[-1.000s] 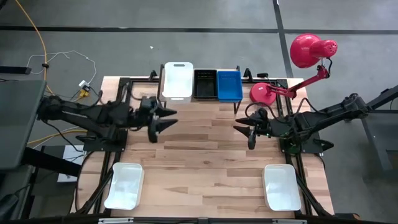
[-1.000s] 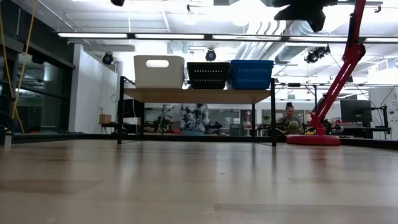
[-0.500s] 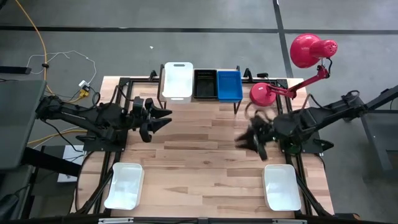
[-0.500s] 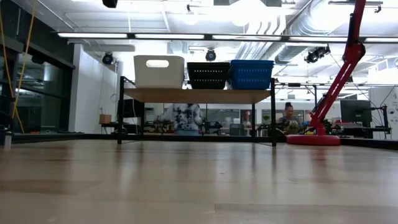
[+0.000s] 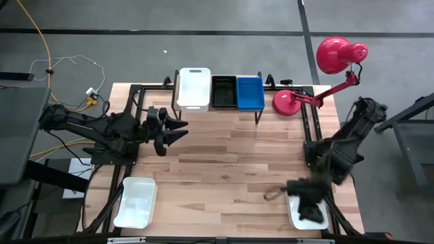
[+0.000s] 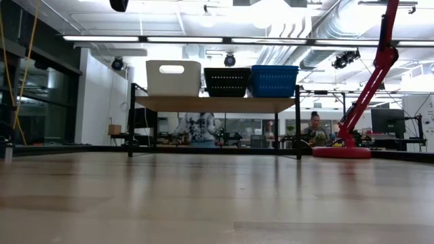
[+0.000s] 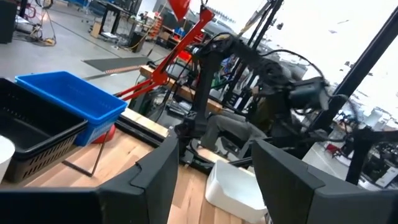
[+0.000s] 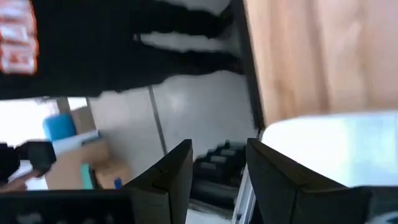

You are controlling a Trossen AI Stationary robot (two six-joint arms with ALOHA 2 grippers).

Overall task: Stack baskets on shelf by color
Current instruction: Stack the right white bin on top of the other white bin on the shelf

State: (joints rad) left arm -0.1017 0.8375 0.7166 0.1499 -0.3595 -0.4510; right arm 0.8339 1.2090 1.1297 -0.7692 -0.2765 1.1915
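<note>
Three rectangular plastic baskets (image 5: 220, 91) (one gridded) top wooden-plank shelf (image 6: 217, 104).

The right arm's tool (image 8: 217, 177) shows its two dark fingers (image 8: 171, 174) parted with a clear gap between them. Just past the fingertips lies a white shallow plastic basket (image 8: 323, 146), its rim blurred. Beyond it runs the light wooden counter (image 8: 317, 56), edged by a dark frame bar (image 8: 249, 74). A grey floor (image 8: 199, 118) and a blurred cardboard box (image 8: 84, 165) show beside it
</note>
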